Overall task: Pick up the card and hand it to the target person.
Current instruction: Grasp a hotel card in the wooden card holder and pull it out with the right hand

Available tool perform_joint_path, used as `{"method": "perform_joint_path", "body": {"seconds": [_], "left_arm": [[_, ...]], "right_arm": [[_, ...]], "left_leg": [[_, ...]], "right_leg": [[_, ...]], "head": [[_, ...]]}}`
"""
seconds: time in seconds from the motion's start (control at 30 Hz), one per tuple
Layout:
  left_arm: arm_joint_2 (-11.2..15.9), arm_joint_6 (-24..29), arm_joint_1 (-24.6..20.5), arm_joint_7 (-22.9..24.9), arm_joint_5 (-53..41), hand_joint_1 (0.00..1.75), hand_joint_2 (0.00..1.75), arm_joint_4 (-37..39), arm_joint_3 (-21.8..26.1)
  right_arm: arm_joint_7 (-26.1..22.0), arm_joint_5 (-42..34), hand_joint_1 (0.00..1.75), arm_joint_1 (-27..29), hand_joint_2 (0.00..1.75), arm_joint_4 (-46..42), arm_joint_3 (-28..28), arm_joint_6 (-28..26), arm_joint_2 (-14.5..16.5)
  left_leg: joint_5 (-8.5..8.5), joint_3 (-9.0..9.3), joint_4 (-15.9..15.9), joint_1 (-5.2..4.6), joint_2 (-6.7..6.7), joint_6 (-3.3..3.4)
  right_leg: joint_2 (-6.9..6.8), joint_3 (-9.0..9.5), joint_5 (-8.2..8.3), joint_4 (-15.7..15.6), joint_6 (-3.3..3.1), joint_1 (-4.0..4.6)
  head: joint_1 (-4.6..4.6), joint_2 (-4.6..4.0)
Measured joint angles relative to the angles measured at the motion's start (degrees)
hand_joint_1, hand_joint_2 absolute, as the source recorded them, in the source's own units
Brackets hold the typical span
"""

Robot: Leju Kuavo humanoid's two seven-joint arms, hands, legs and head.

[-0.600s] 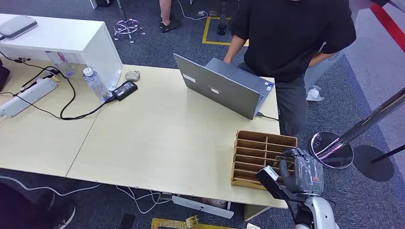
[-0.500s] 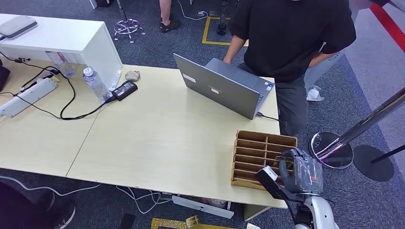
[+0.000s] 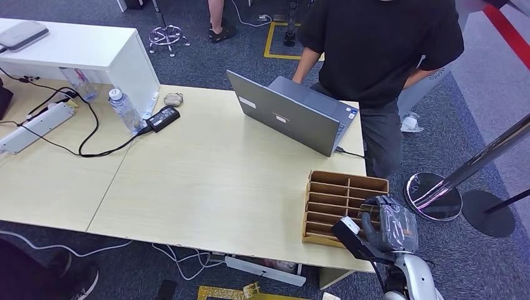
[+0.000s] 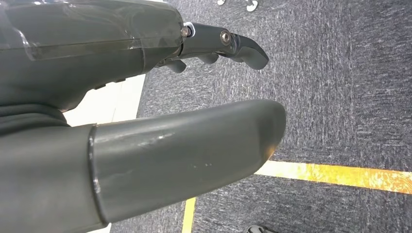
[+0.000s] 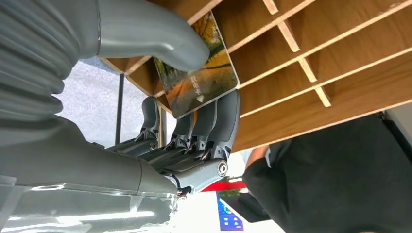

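**Card pinched at the wooden rack, ready to lift clear**

In the right wrist view, the right hand [image 5: 160,121] holds the card [image 5: 197,73] between its thick thumb, pressed on the printed face, and the dark fingers [image 5: 214,126] backing the other side. The card is a thin, glossy rectangle with an autumn-coloured picture, one end still among the dividers of the wooden slotted rack [image 5: 316,63]. In the head view the hand [image 3: 386,226] sits at the rack's [image 3: 340,203] right edge, at about 4 o'clock on the table [image 3: 206,181].

The card looks light and stiff, probably plastic, so weight is no worry; slip is. Its smooth faces give the pads little friction, and a thin edge can twist out of a pinch. A flat grip across both faces, well in from the edge, seems safest, leaving the far end free for the person in the black shirt [image 3: 381,44], standing at 1 o'clock behind the laptop [image 3: 290,115], to take.

The left hand [image 4: 145,131] hangs over dark carpet, fingers apart, holding nothing.
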Motion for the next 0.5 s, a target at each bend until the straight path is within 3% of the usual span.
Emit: {"method": "perform_joint_path", "body": {"seconds": [0.23, 0.4, 0.5], "left_arm": [[0.00, 0.02, 0.00, 0.01, 0.02, 0.00, 0.00, 0.00, 0.01], [0.00, 0.02, 0.00, 0.04, 0.02, 0.00, 0.00, 0.00, 0.01], [0.00, 0.02, 0.00, 0.07, 0.02, 0.00, 0.00, 0.00, 0.01]], "right_arm": [[0.53, 0.32, 1.14, -0.26, 1.75, 0.03, 0.31, 0.16, -0.14], [0.73, 0.66, 1.36, -0.48, 1.75, 0.03, 0.62, 0.14, -0.27], [0.73, 0.70, 1.39, -0.63, 1.75, 0.01, 0.77, 0.12, -0.31]], "left_leg": [[0.00, 0.00, 0.00, 0.00, 0.00, 0.00], [0.00, 0.00, 0.00, 0.00, 0.00, 0.00], [0.00, 0.00, 0.00, 0.00, 0.00, 0.00]], "right_leg": [[0.00, 0.00, 0.00, 0.00, 0.00, 0.00], [0.00, 0.00, 0.00, 0.00, 0.00, 0.00], [0.00, 0.00, 0.00, 0.00, 0.00, 0.00]], "head": [[0.00, 0.00], [0.00, 0.00], [0.00, 0.00]]}}
